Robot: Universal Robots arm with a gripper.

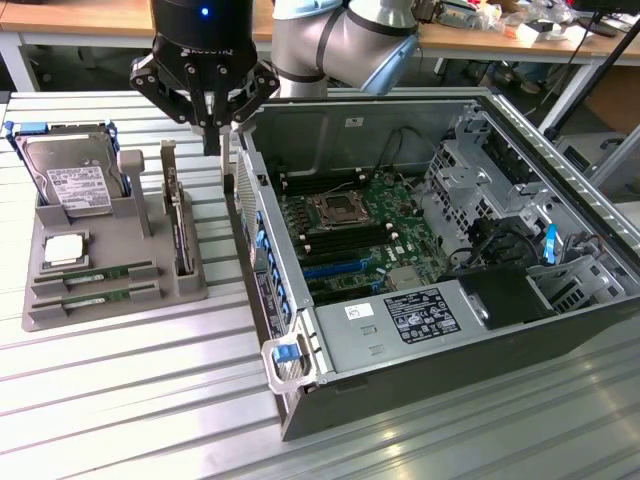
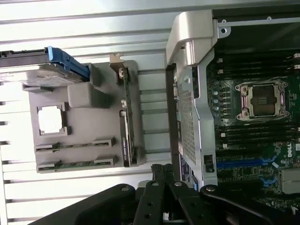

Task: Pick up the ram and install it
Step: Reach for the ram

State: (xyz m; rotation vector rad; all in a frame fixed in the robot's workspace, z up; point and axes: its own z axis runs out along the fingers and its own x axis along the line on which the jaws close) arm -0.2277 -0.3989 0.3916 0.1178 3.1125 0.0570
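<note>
Two rams lie in slots at the front of the grey tray [image 1: 40,225]: one ram [image 1: 95,272] and a second ram [image 1: 95,297] beside it. The wrist view shows them too, the first ram [image 2: 75,145] and the second ram [image 2: 75,164]. My gripper [image 1: 212,148] hangs above the table between the tray and the open computer case [image 1: 560,290], its fingers shut with nothing between them. Its black fingers [image 2: 158,174] come together in the wrist view. The motherboard's empty memory slots [image 1: 330,190] flank the processor socket [image 1: 333,208].
On the tray also sit a silver hard drive [image 1: 72,182], a processor chip [image 1: 62,250] and an upright expansion card [image 1: 178,215]. The case's metal rear wall [image 1: 250,215] stands close beside my gripper. A cluttered workbench [image 1: 520,25] runs behind.
</note>
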